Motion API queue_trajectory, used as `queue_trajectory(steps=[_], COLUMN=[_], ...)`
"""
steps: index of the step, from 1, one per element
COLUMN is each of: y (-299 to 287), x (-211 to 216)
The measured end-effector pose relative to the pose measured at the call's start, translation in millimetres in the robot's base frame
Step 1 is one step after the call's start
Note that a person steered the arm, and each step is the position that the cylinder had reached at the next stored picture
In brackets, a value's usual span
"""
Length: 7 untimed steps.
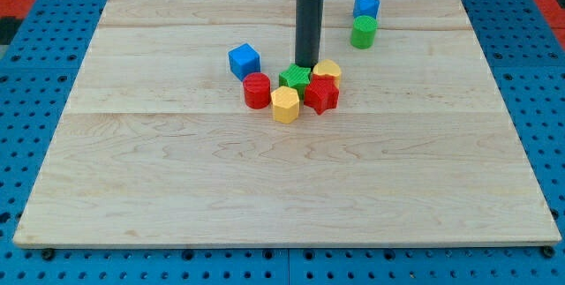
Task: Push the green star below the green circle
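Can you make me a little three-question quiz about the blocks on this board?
1. True or false: my tip sits just above the green star.
2. Which block is directly above the green circle? A) blue block B) red star C) yellow hexagon
3. How many red blocks are on the board?

Key: 1 true. 2 A, the blue block. 3 two: the red cylinder and the red star.

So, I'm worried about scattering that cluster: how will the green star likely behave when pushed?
The green star block looks small, rigid and flat-based, so it should slide on the smooth wooden board, not roll. Its points may make it rotate. Packed against the yellow heart and red star, with my tip just above, it likely drags neighbours.
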<state>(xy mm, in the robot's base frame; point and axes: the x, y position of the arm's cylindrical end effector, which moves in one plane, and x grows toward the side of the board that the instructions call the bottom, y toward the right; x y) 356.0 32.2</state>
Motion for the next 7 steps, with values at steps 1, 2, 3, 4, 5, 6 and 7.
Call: queue_trajectory(steps=[1,2,3,4,5,6,7], y=[43,44,13,-36,-40,1,32], x=[24,74,93,91,66,43,27])
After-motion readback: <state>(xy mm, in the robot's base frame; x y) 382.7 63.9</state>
